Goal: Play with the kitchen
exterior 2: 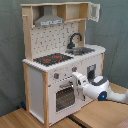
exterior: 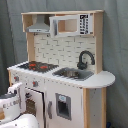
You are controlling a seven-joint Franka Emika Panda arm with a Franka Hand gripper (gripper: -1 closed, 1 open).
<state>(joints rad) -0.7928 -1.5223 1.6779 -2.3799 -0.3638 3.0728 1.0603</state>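
Note:
The kitchen [exterior: 65, 92] is a tall white and light-wood toy with a black-and-red stovetop [exterior: 37, 65], a black faucet [exterior: 84, 59], a sink [exterior: 72, 74] and a grey hood [exterior: 39, 25]. In the second exterior view the kitchen [exterior 2: 37, 85] stands at the left, and my white arm [exterior 2: 102, 91] reaches in from the right. My gripper [exterior 2: 75, 79] sits against the kitchen's front, just below the knobs [exterior 2: 56, 76] and at the upper right of the windowed oven door [exterior 2: 65, 97]. In the first exterior view only the arm's white body [exterior: 12, 104] shows at the lower left.
A microwave-style cupboard [exterior: 70, 25] hangs beside the hood, and its door [exterior 2: 93, 11] stands open in the second exterior view. The kitchen stands on a wooden table [exterior 2: 97, 115]. A grey curtain [exterior 2: 115, 30] hangs behind it.

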